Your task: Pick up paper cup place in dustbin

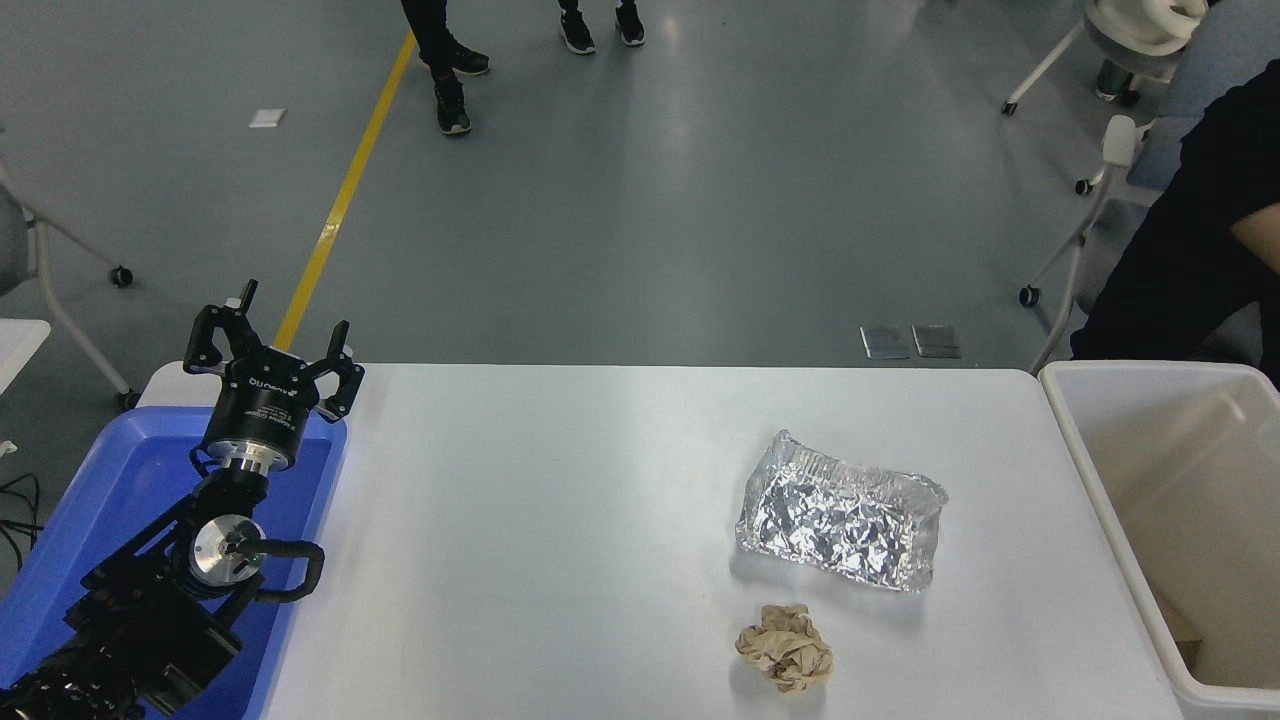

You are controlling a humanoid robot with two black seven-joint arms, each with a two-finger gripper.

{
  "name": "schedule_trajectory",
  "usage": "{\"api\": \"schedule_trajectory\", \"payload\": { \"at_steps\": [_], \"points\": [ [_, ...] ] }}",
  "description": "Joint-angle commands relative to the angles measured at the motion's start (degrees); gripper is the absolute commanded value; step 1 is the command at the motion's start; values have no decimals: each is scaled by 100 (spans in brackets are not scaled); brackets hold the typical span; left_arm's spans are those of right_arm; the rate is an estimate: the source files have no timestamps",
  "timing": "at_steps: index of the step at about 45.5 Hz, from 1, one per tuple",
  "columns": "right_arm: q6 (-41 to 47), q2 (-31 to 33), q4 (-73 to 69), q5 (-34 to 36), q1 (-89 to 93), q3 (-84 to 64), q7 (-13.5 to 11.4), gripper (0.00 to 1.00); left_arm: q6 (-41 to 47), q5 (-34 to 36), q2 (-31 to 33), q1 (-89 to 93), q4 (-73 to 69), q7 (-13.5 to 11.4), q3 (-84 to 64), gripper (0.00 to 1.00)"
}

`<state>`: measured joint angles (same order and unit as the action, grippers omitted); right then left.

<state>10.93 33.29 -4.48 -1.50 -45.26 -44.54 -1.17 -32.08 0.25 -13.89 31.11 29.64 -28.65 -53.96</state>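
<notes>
The dustbin (1160, 480) is sitting beside the desk (560, 560), left of it foil tray (842, 525) and paper ball (785, 648) are lying, while the left hand (272, 345) is hovering wide over the blue bin (120, 480).

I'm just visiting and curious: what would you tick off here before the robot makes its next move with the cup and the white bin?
1. Paper cup located: not ok, it shows nowhere in the head view.
2. Right gripper in view: not ok, it is out of the picture.
3. Dustbin in place at the table's right end: ok.
4. Cup inside the dustbin: cannot tell, only part of its inside shows.
5. Left gripper parked over the blue bin, fingers open: ok.
6. Person close behind the dustbin: not ok for swinging an arm there.
</notes>
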Motion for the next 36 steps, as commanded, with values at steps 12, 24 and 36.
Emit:
{"api": "schedule_trajectory", "payload": {
  "at_steps": [12,24,36],
  "points": [
    [-548,-578,61,141,1027,771,-76,0,0,1,0,0,-2,0,-1,98],
    [-645,-622,61,194,1045,797,-76,45,0,1,0,0,-2,0,-1,98],
    [-1164,-613,-36,282,878,789,-68,100,0,1,0,0,-2,0,-1,98]
  ]
}}
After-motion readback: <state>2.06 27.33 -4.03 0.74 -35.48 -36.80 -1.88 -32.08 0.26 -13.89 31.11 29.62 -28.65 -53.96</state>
